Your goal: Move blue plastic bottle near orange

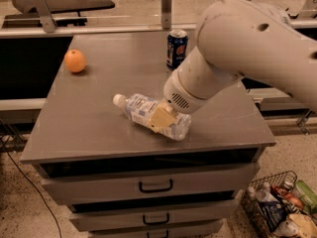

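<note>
The blue plastic bottle [151, 116] is clear, with a white cap and a pale label. It lies on its side near the front middle of the grey cabinet top [89, 108], cap pointing left. My gripper [162, 118] reaches down from the big white arm and is shut around the bottle's middle. One tan finger [159, 117] shows across the label and the other is hidden behind the bottle. The orange [75, 61] sits at the back left of the top, well apart from the bottle.
A dark blue soda can [177, 48] stands upright at the back middle, just behind the arm. The cabinet has drawers below its front edge. A wire basket [277, 207] of packets sits on the floor at the lower right.
</note>
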`<state>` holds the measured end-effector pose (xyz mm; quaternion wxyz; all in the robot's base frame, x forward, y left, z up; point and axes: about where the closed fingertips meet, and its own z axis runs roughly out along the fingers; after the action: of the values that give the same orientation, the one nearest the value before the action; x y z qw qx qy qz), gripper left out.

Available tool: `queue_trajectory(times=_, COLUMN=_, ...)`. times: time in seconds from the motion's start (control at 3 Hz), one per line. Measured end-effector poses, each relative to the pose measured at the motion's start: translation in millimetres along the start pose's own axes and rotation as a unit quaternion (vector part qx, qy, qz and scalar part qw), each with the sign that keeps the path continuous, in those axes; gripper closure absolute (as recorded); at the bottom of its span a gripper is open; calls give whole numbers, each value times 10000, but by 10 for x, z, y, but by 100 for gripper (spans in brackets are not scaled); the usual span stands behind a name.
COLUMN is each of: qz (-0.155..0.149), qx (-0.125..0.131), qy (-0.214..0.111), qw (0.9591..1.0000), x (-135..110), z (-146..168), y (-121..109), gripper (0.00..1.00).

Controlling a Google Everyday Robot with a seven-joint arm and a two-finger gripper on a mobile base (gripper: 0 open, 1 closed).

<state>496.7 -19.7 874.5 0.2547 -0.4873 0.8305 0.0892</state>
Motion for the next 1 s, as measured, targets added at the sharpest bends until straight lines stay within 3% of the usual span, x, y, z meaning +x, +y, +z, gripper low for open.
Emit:
queue_trajectory(times=0.33, qz=192, qx=422, qy=-160, qw=9988, x=58, z=-303, y=-329, gripper=100)
queue_trajectory(times=0.67, qz=184, qx=431, qy=-170, qw=9988, x=48, z=-302, y=-325, gripper=100)
queue_trajectory(times=1.0, qz=341, qx=514, qy=-627, qw=9961, x=-312, z=-77, y=-515, gripper=100)
